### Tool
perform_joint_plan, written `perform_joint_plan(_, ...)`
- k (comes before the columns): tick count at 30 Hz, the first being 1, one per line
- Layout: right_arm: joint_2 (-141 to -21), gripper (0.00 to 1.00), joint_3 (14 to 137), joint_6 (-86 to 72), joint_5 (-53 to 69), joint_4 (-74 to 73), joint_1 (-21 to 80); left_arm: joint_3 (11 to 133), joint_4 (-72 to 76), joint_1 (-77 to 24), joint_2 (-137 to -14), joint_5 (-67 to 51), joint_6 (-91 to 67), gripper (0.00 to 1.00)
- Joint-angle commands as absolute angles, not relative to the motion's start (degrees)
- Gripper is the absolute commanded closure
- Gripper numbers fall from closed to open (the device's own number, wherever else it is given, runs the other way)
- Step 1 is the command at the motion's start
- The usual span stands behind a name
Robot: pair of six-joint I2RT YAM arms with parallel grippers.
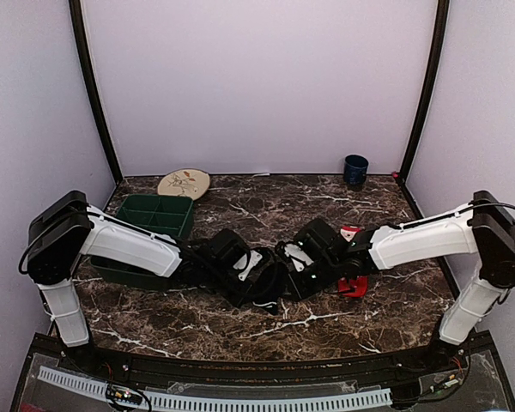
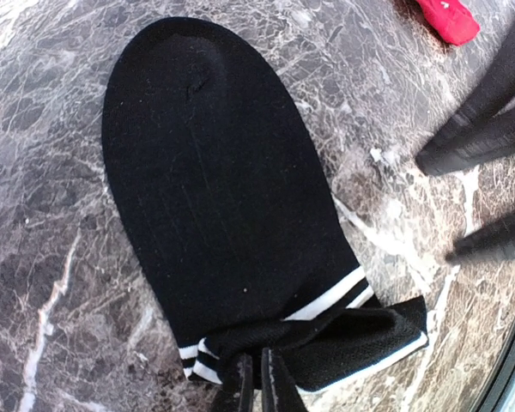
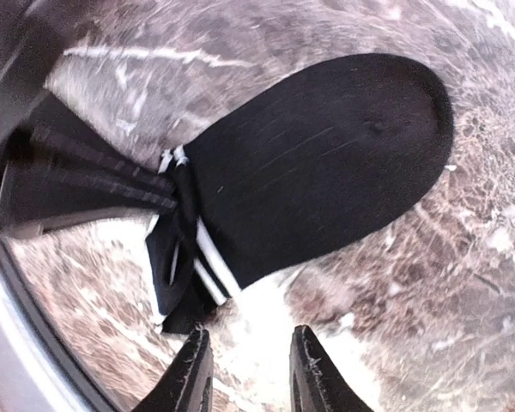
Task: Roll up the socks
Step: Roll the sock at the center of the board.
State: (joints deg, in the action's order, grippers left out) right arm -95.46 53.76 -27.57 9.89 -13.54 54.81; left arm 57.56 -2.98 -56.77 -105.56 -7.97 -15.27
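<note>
Left gripper [image 2: 257,382] pinches black sock [image 2: 215,189] cuff, bottom centre; toe runs upper left. Right gripper [image 3: 249,336] spread, empty, just beside cuff.

Top view: black sock [image 2: 223,189] partly showed between the dark wrists; red sock [image 1: 354,287] showed only as scraps by the right arm. Left wrist view: top edge cut the red sock, and the right gripper [image 2: 438,210] was blurred.
</note>
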Motion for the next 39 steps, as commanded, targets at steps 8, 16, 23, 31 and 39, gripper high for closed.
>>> perform_joint_plan(8, -89.0, 0.69, 50.0, -20.1, -18.1, -10.9, 70.7, 57.7, -12.7, -55.6, -108.7, -11.3, -10.2, 0.92)
perform_joint_plan(16, -95.6, 0.66, 55.3, -12.4, -31.9, -12.2, 80.5, 58.2, -13.6, -54.2, -108.9, -14.2, -7.8, 0.92)
perform_joint_plan(23, -101.0, 0.56, 58.9, -6.5, -37.7, -11.8, 82.3, 58.7, -13.9, -53.6, -109.4, -15.4, -6.5, 0.92)
perform_joint_plan(31, -105.5, 0.52, 62.8, 1.2, -40.7, -12.2, 82.1, 59.7, -14.3, -53.3, -109.9, -16.3, -5.9, 0.93)
perform_joint_plan(39, -107.6, 0.52, 64.8, 3.2, -37.9, -13.8, 80.0, 59.7, -14.2, -53.3, -109.9, -16.4, -6.1, 0.93)
